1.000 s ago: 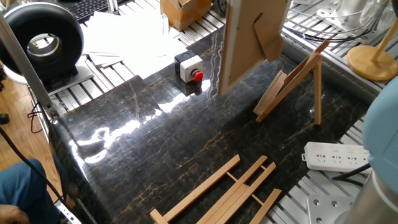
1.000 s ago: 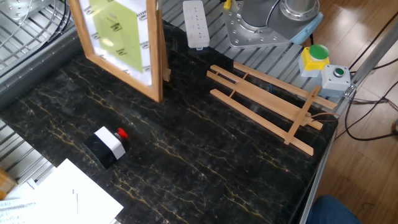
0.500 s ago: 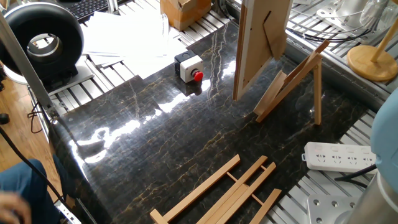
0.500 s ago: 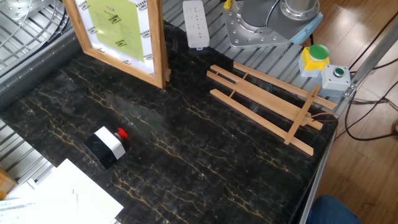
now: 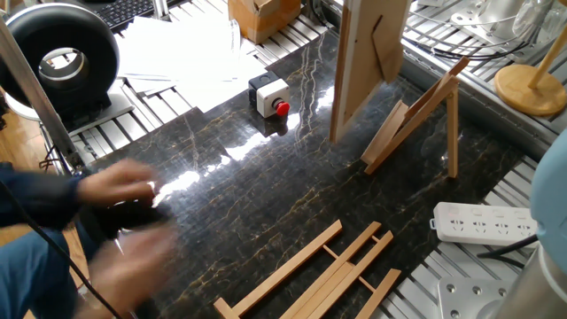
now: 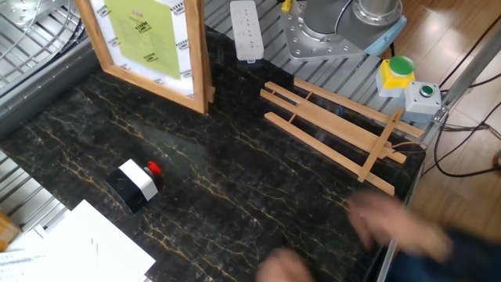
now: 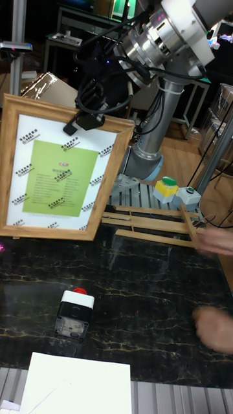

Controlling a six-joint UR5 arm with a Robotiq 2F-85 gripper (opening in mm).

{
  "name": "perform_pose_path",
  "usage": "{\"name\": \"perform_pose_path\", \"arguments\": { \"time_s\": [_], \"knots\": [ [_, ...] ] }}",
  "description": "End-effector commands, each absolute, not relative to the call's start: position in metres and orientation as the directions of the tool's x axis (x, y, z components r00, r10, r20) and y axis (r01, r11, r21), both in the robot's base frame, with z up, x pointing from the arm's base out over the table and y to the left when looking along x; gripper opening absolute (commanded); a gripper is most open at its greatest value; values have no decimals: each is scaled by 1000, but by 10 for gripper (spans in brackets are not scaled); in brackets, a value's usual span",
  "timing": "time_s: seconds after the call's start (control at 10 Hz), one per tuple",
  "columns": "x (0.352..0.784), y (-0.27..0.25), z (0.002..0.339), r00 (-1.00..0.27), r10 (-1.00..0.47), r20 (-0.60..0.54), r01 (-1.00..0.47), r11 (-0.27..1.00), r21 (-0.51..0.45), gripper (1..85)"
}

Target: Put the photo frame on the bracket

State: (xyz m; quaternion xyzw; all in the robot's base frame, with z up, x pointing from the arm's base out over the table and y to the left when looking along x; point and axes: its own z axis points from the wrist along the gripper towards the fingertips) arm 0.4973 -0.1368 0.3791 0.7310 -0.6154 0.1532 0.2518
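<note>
The photo frame (image 7: 61,174), light wood with a yellow-green picture and white mat, hangs tilted with its lower edge close to the dark table. My gripper (image 7: 81,121) is shut on its top edge; it lies outside both other views. In one fixed view the photo frame (image 5: 363,71) shows its tan back with a prop flap. It stands just left of the bracket (image 5: 416,120), a small A-shaped wooden easel, with a small gap between them. In the other fixed view the photo frame (image 6: 145,47) hides the bracket.
A flat easel (image 5: 310,275) of long slats lies near the front edge. A red-button box (image 5: 268,96), white papers (image 5: 186,53) and a power strip (image 5: 478,221) sit around the table. A person's blurred hand (image 5: 124,221) moves at the table's side.
The frame has shifted toward the bracket and turned more edge-on. A person's blurred hand has come into view over the table's edge.
</note>
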Motion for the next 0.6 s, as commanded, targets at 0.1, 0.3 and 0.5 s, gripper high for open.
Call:
{"name": "perform_pose_path", "arguments": {
  "time_s": [0.1,0.3,0.5],
  "knots": [
    [521,-111,363,176,-874,453,-984,-158,79,10],
    [527,-106,361,164,-885,436,-986,-159,48,10],
    [529,-111,363,156,-875,458,-987,-154,43,10]
  ]
}}
